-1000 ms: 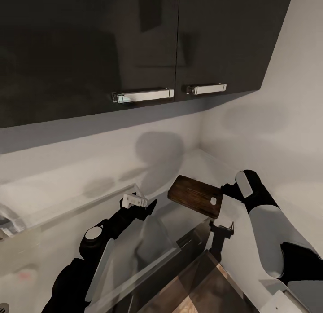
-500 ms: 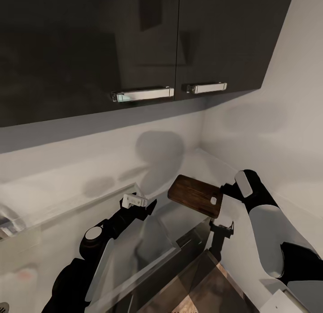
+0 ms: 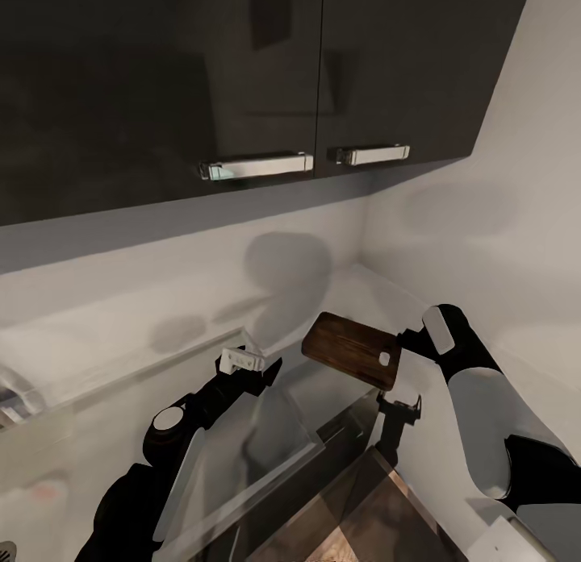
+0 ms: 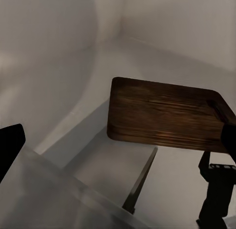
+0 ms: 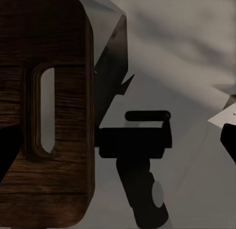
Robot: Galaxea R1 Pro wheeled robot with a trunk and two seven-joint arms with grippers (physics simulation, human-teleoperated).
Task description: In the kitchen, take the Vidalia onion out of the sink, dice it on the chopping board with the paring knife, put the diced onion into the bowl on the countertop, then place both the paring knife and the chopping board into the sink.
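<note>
Looks like the last step: chopping board (image 3: 353, 351) with its slot end by the open right claw (image 3: 401, 346), over the counter (image 3: 97, 344). Left claw (image 3: 242, 359) empty, fingers apart. Next up, probably gripping it, swinging over to the sink and lowering gently.

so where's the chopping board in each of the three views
Head view: chopping board right of centre, its slot end by the right gripper.
Left wrist view: the board across the middle, seen from its plain end.
Right wrist view: the board along one side, close up.
Shared landmark: its slot handle, also seen in the head view.
</note>
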